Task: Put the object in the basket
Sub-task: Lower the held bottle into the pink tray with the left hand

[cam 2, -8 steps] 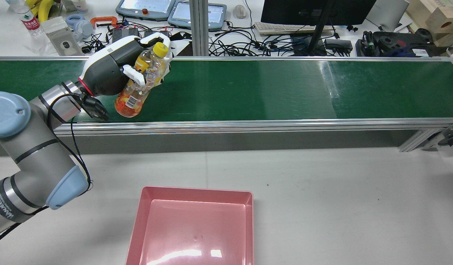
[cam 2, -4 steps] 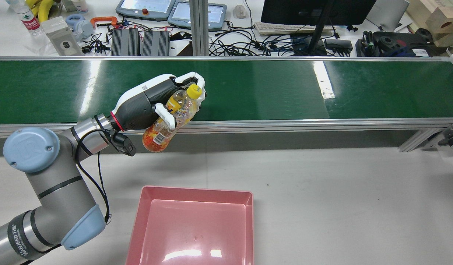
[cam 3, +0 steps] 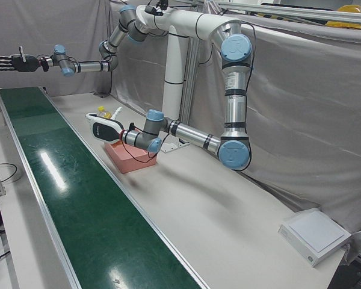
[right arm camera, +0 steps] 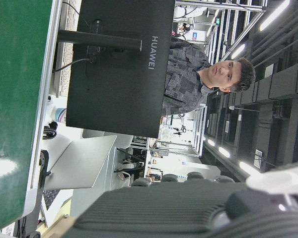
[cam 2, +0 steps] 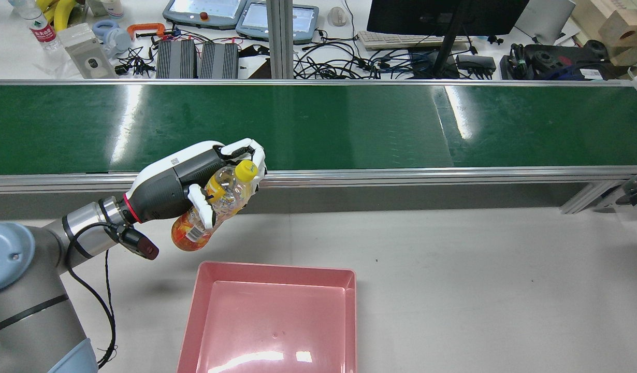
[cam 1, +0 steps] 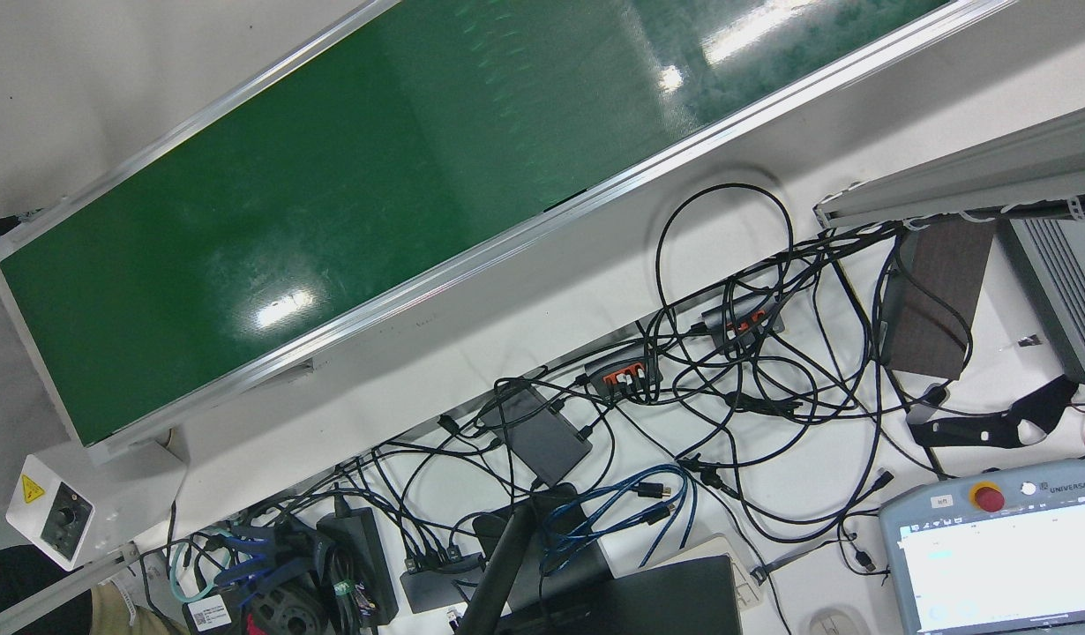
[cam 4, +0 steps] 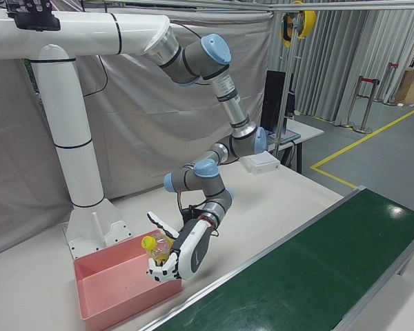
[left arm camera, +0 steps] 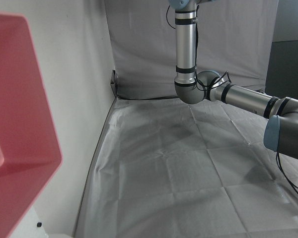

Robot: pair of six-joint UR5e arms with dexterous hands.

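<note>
**Bottle carried toward the pink basket**

While the left hand (cam 2: 178,189) hangs over the pale table, its white fingers (cam 2: 200,206) are wrapped around a plastic drink bottle (cam 2: 215,207), clamped on the bottle's middle. Seen from behind the robot, this hand is at the left, between the green conveyor belt (cam 2: 318,127) and the pink basket (cam 2: 274,272), just off the basket's far left corner. The bottle is in the air, tilted, with its yellow cap (cam 2: 245,170) up and to the right and its orange base low, near the basket's rim but not yet over its floor.

This looks like the carrying step, roughly midway. The next move calls for bringing the bottle rightward and nearer, over the basket's empty floor, lowering it, then loosening the fingers.

The bottle is clear, with orange drink low in it and a printed label.

The right hand (cam 3: 9,62) is held high and well away, its dark fingers spread apart, holding nothing.
</note>
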